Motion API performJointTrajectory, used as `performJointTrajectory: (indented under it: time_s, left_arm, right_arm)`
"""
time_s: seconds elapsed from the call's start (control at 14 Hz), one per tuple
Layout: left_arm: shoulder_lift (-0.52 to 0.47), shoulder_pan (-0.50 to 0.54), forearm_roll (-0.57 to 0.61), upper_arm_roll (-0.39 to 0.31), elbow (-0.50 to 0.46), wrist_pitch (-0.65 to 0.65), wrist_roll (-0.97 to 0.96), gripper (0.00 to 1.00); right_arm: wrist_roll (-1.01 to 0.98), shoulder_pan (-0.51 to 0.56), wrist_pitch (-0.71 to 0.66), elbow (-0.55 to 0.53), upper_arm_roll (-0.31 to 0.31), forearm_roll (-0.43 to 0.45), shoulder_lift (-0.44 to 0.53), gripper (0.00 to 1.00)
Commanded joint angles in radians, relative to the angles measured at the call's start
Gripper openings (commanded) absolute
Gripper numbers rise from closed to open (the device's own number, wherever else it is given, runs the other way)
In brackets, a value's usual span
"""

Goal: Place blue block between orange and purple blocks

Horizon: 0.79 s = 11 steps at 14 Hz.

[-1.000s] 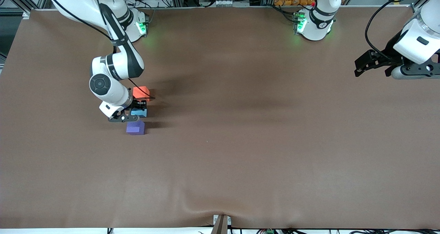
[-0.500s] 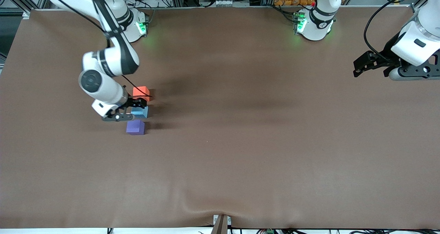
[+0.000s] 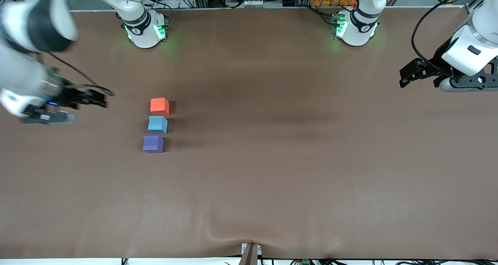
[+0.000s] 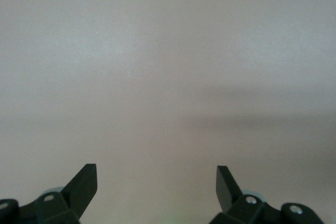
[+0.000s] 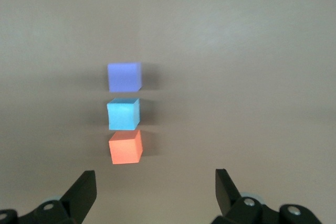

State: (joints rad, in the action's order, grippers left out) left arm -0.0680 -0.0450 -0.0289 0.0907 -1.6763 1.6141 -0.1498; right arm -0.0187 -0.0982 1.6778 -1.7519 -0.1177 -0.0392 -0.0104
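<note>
The blue block (image 3: 157,124) sits on the brown table between the orange block (image 3: 159,106) and the purple block (image 3: 153,144), in one short row with small gaps. The orange one is farthest from the front camera. All three show in the right wrist view: purple (image 5: 124,77), blue (image 5: 123,114), orange (image 5: 126,147). My right gripper (image 3: 94,99) is open and empty, up in the air over bare table toward the right arm's end, apart from the row; in its wrist view (image 5: 156,182) nothing is between the jaws. My left gripper (image 3: 407,75) is open and empty and waits over the left arm's end (image 4: 156,177).
The brown mat (image 3: 295,160) covers the whole table. The right arm's base (image 3: 144,27) and the left arm's base (image 3: 356,25) stand along the table's edge farthest from the front camera. A small bracket (image 3: 251,253) sits at the nearest edge.
My right gripper has let go of the blue block, risen and swung away toward the right arm's end. The blue block stays between the other two. The left arm has barely moved.
</note>
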Motion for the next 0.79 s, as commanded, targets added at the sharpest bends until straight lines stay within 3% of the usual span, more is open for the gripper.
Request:
performJointTrajectory:
  time_s: [0.0, 0.29, 0.71]
  left_arm:
    - [-0.032, 0.011, -0.006, 0.009, 0.000, -0.014, 0.016, 1.00]
    - [-0.056, 0.011, -0.006, 0.009, 0.010, -0.052, 0.021, 1.00]
    - [-0.053, 0.011, 0.000, 0.009, 0.020, -0.072, 0.041, 1.00]
  right_arm:
    - [-0.018, 0.086, -0.087, 0.138, 0.016, -0.001, -0.002, 1.00]
    - [-0.073, 0.086, -0.217, 0.278, 0.020, 0.064, -0.003, 1.00]
    - [-0.118, 0.086, -0.225, 0.272, 0.020, 0.056, 0.015, 1.00]
